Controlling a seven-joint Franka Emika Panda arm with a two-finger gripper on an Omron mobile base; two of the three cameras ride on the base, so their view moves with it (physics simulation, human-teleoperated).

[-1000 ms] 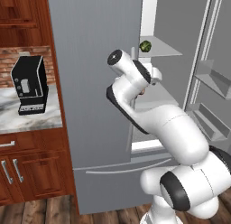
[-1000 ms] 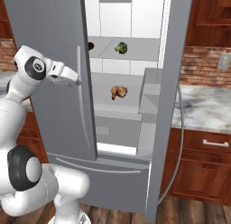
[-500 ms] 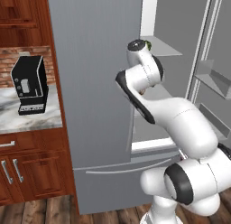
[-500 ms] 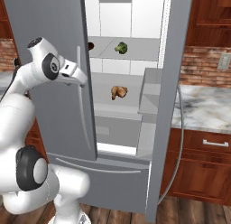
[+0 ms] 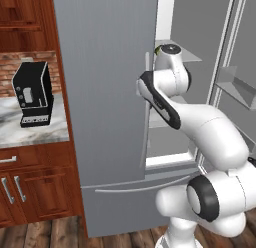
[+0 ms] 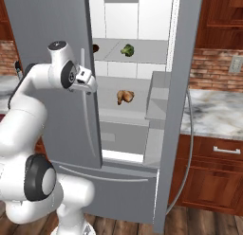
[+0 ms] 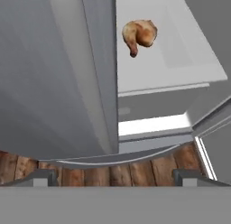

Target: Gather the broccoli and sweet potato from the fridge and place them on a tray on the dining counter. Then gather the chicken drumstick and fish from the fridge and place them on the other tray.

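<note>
Left base view: your arm (image 5: 170, 99) reaches past the fridge door (image 5: 105, 82) at frame centre; nothing gathered yet.

Right base view: broccoli (image 6: 126, 50) sits upper centre, drumstick (image 6: 125, 96) on the shelf below.

Hand view: your gripper (image 7: 116, 175) stands wide open and empty, low in frame; the drumstick lies at top centre.

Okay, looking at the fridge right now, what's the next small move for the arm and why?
Probably swing the open gripper right, past the closed left door's edge, and up toward the broccoli on the upper shelf. The gripper holds nothing and hangs in front of the left door, looking down at the chicken drumstick on the shelf below. Broccoli comes first in the task, so the drumstick should wait.
</note>
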